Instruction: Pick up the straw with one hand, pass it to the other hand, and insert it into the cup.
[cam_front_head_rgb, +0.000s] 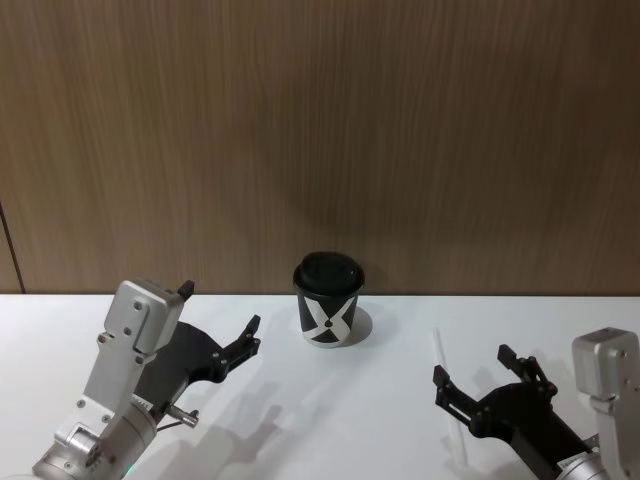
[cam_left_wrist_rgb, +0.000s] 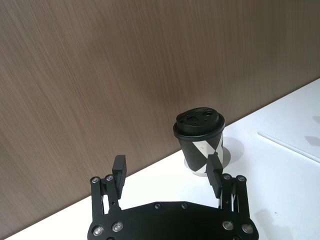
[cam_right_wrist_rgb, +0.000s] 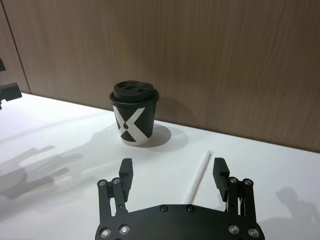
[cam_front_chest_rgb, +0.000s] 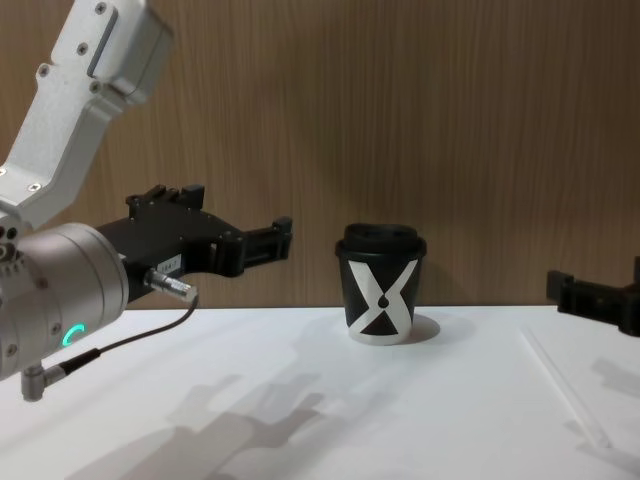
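1. Fingers (cam_left_wrist_rgb: 120, 172) of the left gripper (cam_left_wrist_rgb: 167, 165) stand wide apart with nothing between them. The gripper hangs above the left side of the white table (cam_front_head_rgb: 380, 430) and points toward the cup (cam_left_wrist_rgb: 200, 142).
2. The right gripper (cam_right_wrist_rgb: 173, 165) is spread just as wide and is also empty. It sits at the near right, low over the table.
3. The straw (cam_right_wrist_rgb: 200, 175) is thin, straight and plain white. It lies flat on the table at the right, well apart from the cup, and runs from near to far.
4. In the right wrist view the straw lies in line with the gap between the right gripper's fingers, closer to one of them, and its near end passes under the gripper's body. In the chest view the right gripper (cam_front_chest_rgb: 597, 280) is above the straw (cam_front_chest_rgb: 565, 395), not touching it.
5. The cup (cam_front_head_rgb: 328, 310) stands upright at the far middle of the table, close to the wood-grain wall (cam_front_head_rgb: 320, 120). It is a small black paper cup with a black lid (cam_right_wrist_rgb: 134, 91), a white X pattern and a small black drop mark on its side.
6. In the chest view the left gripper (cam_front_chest_rgb: 240, 215) reaches out from a thick silver wrist (cam_front_chest_rgb: 60, 300) with a glowing green ring (cam_front_chest_rgb: 68, 335). A thin dark cable (cam_front_chest_rgb: 130, 345) hangs beneath it.
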